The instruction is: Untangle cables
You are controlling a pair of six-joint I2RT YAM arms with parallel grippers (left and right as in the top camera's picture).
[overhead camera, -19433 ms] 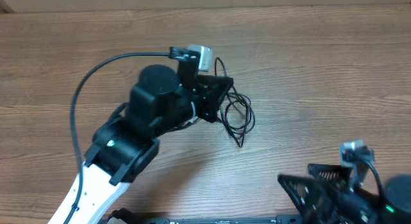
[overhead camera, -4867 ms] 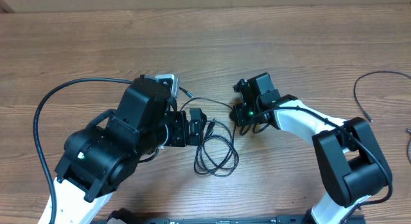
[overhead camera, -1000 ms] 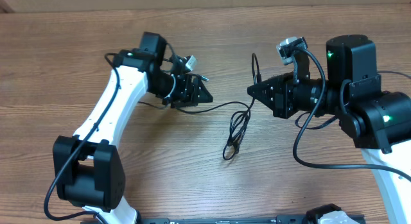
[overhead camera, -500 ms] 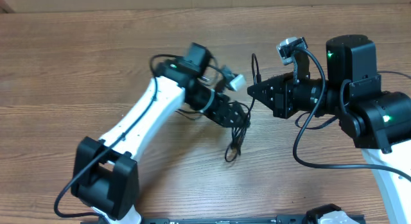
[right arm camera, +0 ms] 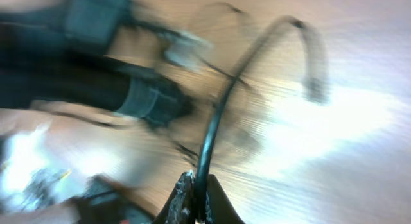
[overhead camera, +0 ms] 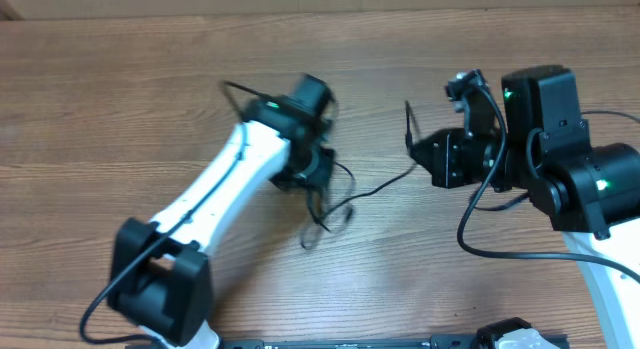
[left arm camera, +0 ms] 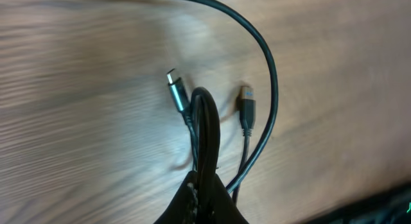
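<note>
Just left of centre on the table point(overhead camera: 90, 79), toward nine o'clock: left gripper point(left arm camera: 204, 185) pinched tight on a loop of the cables point(left arm camera: 204, 121), two plug ends point(left arm camera: 174, 89) hanging in the air just past the fingertips. One slack strand stretched across toward three o'clock. There, right gripper point(right arm camera: 195, 185) clamped on a single strand, arching away, blurred.

Left arm point(overhead camera: 215, 204) stretched toward centre, jaws closed; right arm point(overhead camera: 560, 179) facing it, jaws clamped too.
</note>
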